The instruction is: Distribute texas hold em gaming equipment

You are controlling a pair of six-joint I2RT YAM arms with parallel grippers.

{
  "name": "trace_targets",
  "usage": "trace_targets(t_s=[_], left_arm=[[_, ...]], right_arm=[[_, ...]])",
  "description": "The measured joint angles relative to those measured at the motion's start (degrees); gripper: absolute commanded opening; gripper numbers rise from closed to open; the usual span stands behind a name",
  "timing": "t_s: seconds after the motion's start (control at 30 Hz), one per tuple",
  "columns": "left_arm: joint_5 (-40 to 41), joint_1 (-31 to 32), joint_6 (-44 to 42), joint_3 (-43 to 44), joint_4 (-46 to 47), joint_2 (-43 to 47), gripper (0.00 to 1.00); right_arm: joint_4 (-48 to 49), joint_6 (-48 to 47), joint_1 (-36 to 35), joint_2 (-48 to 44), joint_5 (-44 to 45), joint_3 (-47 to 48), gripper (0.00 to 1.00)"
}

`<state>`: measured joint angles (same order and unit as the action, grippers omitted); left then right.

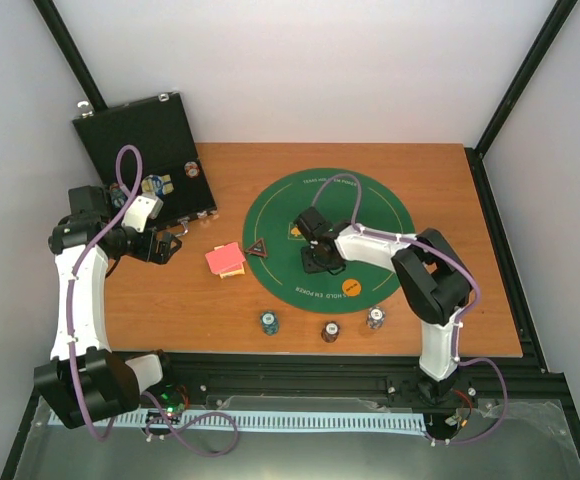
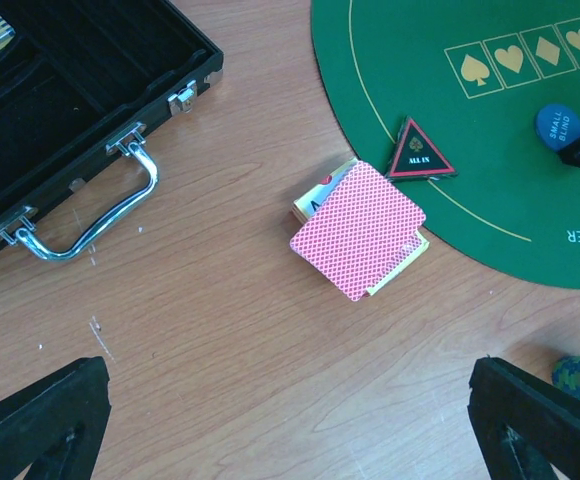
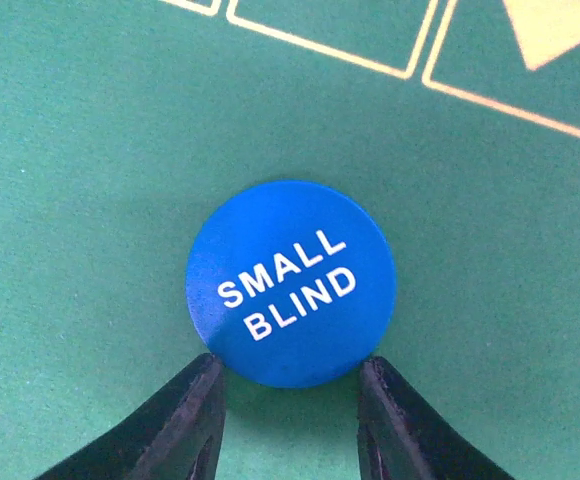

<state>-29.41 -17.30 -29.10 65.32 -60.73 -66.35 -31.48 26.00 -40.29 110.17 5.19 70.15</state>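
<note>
The blue "SMALL BLIND" button (image 3: 291, 282) lies flat on the green mat (image 1: 300, 215). My right gripper (image 3: 290, 368) is open, and its two fingertips stand at the button's near rim, one on each side; in the top view the gripper (image 1: 322, 262) is low over the mat. A stack of red-backed cards (image 2: 358, 230) lies on the wood by the mat's edge. The black red-edged triangle marker (image 2: 419, 152) sits next to it on the mat. An orange button (image 1: 351, 288) lies on the mat's near side. My left gripper (image 2: 290, 375) is wide open and empty above bare wood.
The open black case (image 1: 145, 135) stands at the back left with chips (image 1: 153, 185) inside; its metal handle (image 2: 100, 215) faces the cards. Three chip stacks sit near the front edge: (image 1: 269, 322), (image 1: 330, 331), (image 1: 375, 318).
</note>
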Motion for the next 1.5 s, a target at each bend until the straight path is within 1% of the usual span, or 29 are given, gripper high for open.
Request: trace_targets(t_s=[0.2, 0.33, 0.63, 0.93, 1.03, 1.07, 1.13, 1.17, 1.23, 1.33, 1.5], left_arm=[[-0.66, 0.0, 0.17, 0.0, 0.02, -0.04, 1.0], [-0.68, 0.0, 0.17, 0.0, 0.02, -0.24, 1.0], [-1.05, 0.0, -0.22, 0.0, -0.13, -0.48, 1.0], [-1.51, 0.0, -1.31, 0.28, -0.52, -4.37, 1.0], [-2.05, 0.0, -1.79, 0.87, -0.98, -4.59, 1.0], [-2.23, 0.0, -1.99, 1.11, -1.07, -4.57, 1.0], [-2.51, 0.0, -2.4, 1.6, -1.16, -4.57, 1.0], [-2.6, 0.0, -2.51, 1.64, -1.16, -4.57, 1.0], [-2.64, 0.0, -2.71, 1.7, -1.36, -4.59, 1.0], [-2.6, 0.0, -2.8, 1.7, -1.84, -4.61, 1.0], [-2.54, 0.0, -4.17, 1.7, -3.41, -4.35, 1.0]], right_arm=[[-0.15, 0.02, 0.98, 1.4, 0.17, 1.99, 0.36], [-0.22, -0.07, 2.8, 3.76, -0.13, 5.49, 0.36], [-2.08, -1.44, 7.72, 14.69, -0.09, 21.29, 0.32], [-6.38, -3.82, 12.55, 27.71, -0.2, 42.64, 0.33], [-8.24, -4.48, 13.33, 31.06, -0.24, 48.46, 0.35], [-8.92, -4.7, 13.51, 31.85, -0.28, 49.96, 0.38], [-10.03, -5.51, 13.66, 33.11, -0.7, 52.35, 0.46], [-10.19, -5.64, 13.66, 33.16, -0.81, 52.5, 0.52], [-9.88, -6.43, 13.55, 32.63, -1.16, 51.71, 0.58], [-9.55, -7.32, 13.2, 28.96, -0.9, 46.07, 0.59], [-9.18, -7.06, 12.46, 14.64, -1.03, 26.43, 0.59]])
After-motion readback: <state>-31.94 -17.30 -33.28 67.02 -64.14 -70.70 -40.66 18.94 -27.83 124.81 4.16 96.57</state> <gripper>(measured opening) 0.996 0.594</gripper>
